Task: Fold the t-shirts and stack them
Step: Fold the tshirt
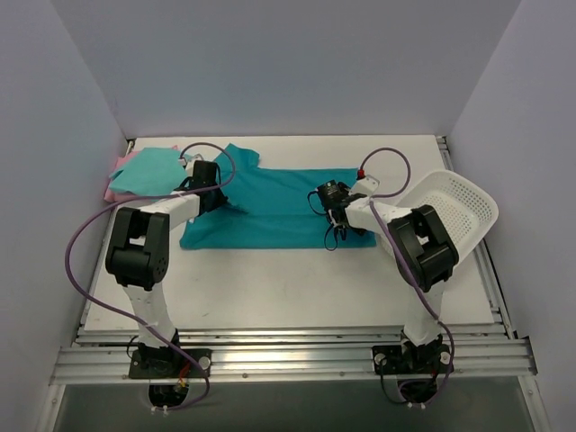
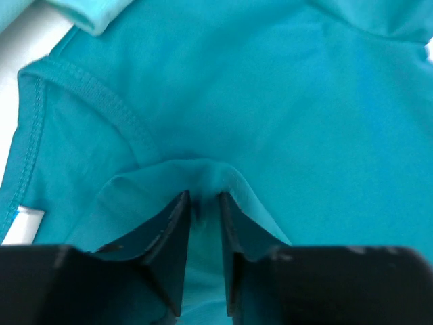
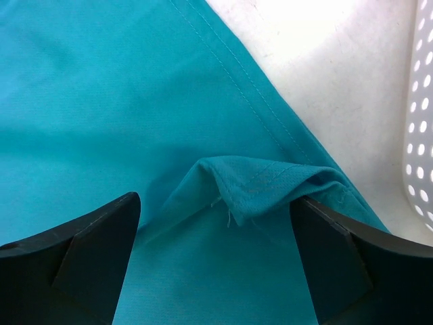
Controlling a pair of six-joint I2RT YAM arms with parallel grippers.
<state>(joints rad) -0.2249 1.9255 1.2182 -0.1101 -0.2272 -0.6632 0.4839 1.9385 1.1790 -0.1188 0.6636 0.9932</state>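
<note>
One teal t-shirt lies partly folded. Left gripper is opening around a fold of it, right gripper gapes wide around its bunched hem.

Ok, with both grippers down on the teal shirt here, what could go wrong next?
1. The left gripper pinches only a thin ridge of the teal t-shirt; that cloth might slip out on lifting.
2. The right gripper is open around a small raised hem fold; closing could catch just one layer or miss.
3. The mint t-shirt lies close by the left gripper and could get dragged along.
</note>
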